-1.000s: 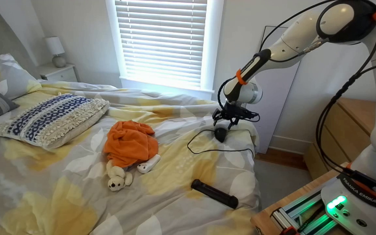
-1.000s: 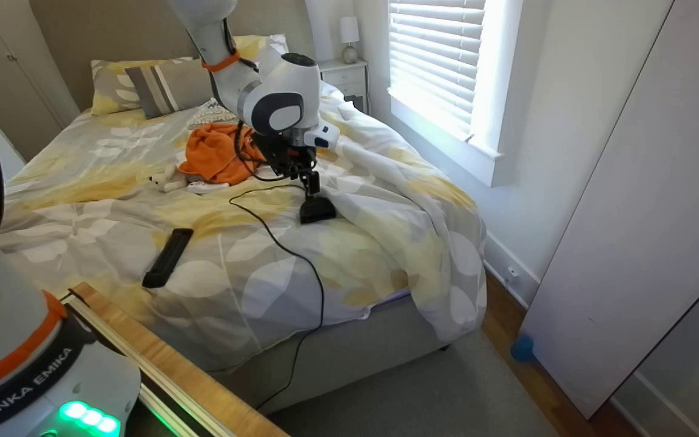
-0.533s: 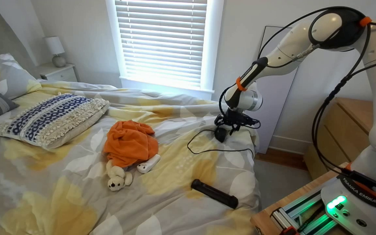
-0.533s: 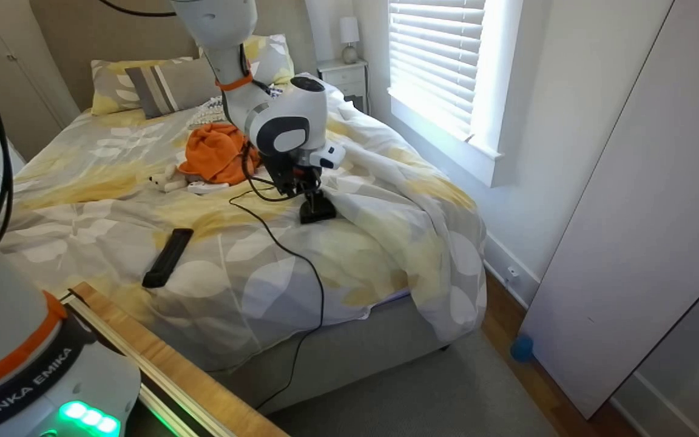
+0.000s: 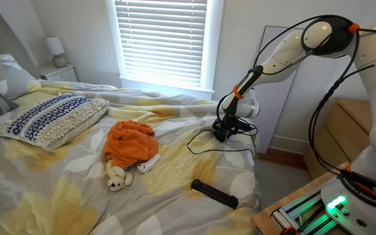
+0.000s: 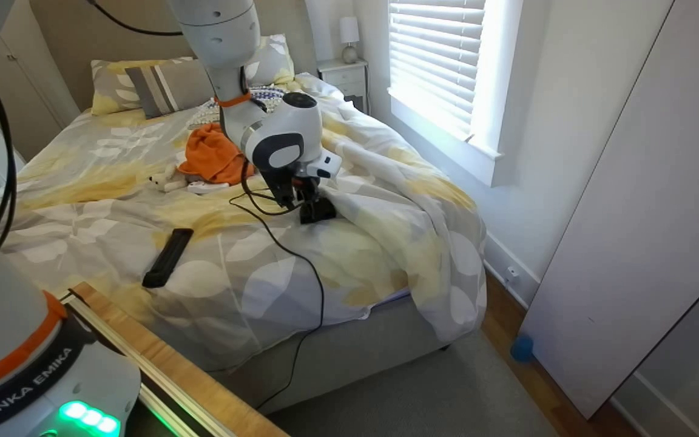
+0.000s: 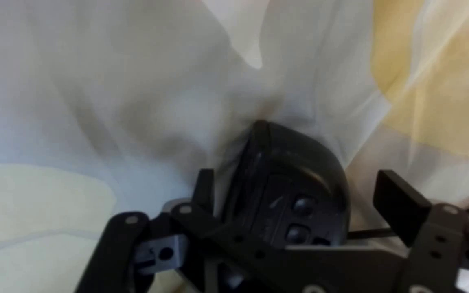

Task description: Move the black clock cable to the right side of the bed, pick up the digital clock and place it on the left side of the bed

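The black clock cable (image 5: 192,150) is a thin black cord lying in a loop on the bed (image 5: 175,192). In an exterior view the cord (image 6: 320,276) hangs over the bed's foot end. It runs to a chunky black body (image 7: 307,162) with round buttons, which looks like the digital clock in the wrist view. This body (image 6: 319,212) rests on the duvet. A long black bar (image 5: 214,194) lies apart, nearer the robot base; it shows no display or cord. My gripper (image 7: 293,187) is open, lowered over the chunky body, one finger on each side with visible gaps.
An orange cloth (image 5: 131,143), a small plush toy (image 5: 117,182) and a white object (image 5: 148,164) lie mid-bed. A blue-patterned pillow (image 5: 55,117) lies toward the headboard. The wooden robot stand (image 6: 185,382) is close to the bed's foot.
My gripper has come down from above the chunky black body to around it. The body, its cord and the long black bar have not visibly moved.
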### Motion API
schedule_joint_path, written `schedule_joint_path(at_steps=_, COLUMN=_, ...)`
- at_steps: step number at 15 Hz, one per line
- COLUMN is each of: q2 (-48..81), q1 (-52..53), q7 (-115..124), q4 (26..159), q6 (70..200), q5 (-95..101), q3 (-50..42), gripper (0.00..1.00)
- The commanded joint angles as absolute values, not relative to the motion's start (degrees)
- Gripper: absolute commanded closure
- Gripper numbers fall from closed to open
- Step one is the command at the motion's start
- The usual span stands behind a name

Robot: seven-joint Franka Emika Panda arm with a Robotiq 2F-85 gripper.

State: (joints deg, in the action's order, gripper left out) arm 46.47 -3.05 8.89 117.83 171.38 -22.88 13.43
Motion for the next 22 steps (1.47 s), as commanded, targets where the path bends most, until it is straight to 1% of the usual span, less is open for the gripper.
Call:
schedule_joint_path(at_steps=1, q2=50.4, q1=-3.8, q7=7.7, q4=115.4, q6=177.0, q5=-21.5, q3=14.9, gripper=0.15)
schedule_joint_path(at_steps=2, q2=51.1, q1=-2.8, q7=8.6, q4=115.0, q6=178.9, q5=-21.2, q3=14.1, gripper=0.29)
schedule_joint_path(at_steps=3, q2=51.6, q1=-2.4, q7=9.4, q4=114.6, q6=180.4, q5=-21.0, q3=13.5, gripper=0.30)
schedule_joint_path(at_steps=4, q2=51.9, q1=-2.0, q7=10.1, q4=114.4, q6=181.2, q5=-20.9, q3=13.0, gripper=0.36)
schedule_joint_path(at_steps=5, q2=52.0, q1=-1.8, q7=10.7, q4=114.3, q6=181.5, q5=-20.9, q3=12.6, gripper=0.47)
schedule_joint_path(at_steps=6, q2=51.7, q1=-1.0, q7=11.5, q4=114.5, q6=181.0, q5=-21.0, q3=11.8, gripper=0.49)
schedule_joint_path(at_steps=10, q2=48.1, q1=3.8, q7=15.6, q4=117.1, q6=174.6, q5=-21.4, q3=6.8, gripper=0.49)
schedule_joint_path(at_steps=12, q2=44.0, q1=5.9, q7=16.1, q4=121.0, q6=170.1, q5=-20.4, q3=5.2, gripper=0.49)
schedule_joint_path(at_steps=14, q2=39.5, q1=9.0, q7=15.1, q4=126.3, q6=168.3, q5=-18.0, q3=3.9, gripper=0.49)
schedule_joint_path(at_steps=19, q2=29.1, q1=17.6, q7=14.5, q4=139.8, q6=169.3, q5=-10.4, q3=3.6, gripper=0.49)
schedule_joint_path(at_steps=22, q2=23.9, q1=24.0, q7=15.2, q4=144.8, q6=168.8, q5=-5.5, q3=3.4, gripper=0.49)
